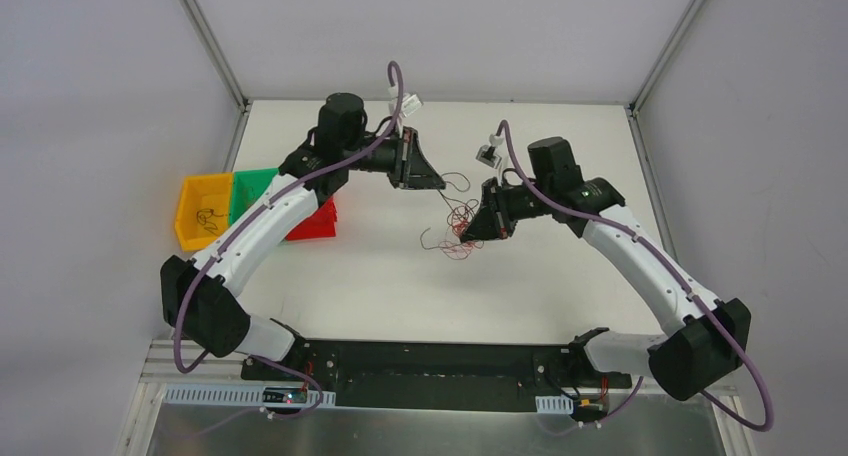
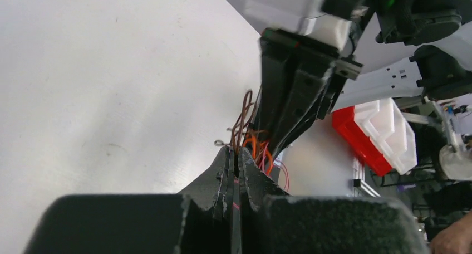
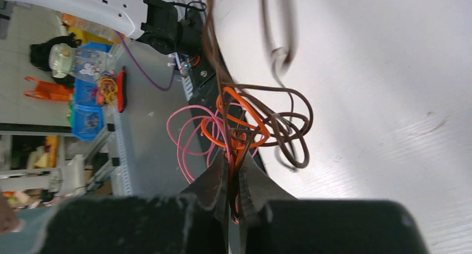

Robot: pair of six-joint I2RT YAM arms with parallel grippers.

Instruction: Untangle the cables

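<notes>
The cables (image 1: 459, 226) are a small clump of thin curly red, orange and dark brown wires hanging high above the table's middle. My right gripper (image 1: 472, 226) is shut on the clump's right side; in the right wrist view orange, pink and brown loops (image 3: 245, 123) spill out of its closed tips (image 3: 234, 159). My left gripper (image 1: 440, 184) is up and to the left of the clump, shut on a brown strand. That strand (image 2: 242, 117) rises from its closed tips (image 2: 236, 152) toward the right gripper's black fingers (image 2: 295, 92), close ahead.
Yellow (image 1: 195, 211), green (image 1: 252, 188) and red (image 1: 318, 221) bins sit at the table's left side under the left arm. The yellow bin holds a small dark wire. The table is white with walls on three sides.
</notes>
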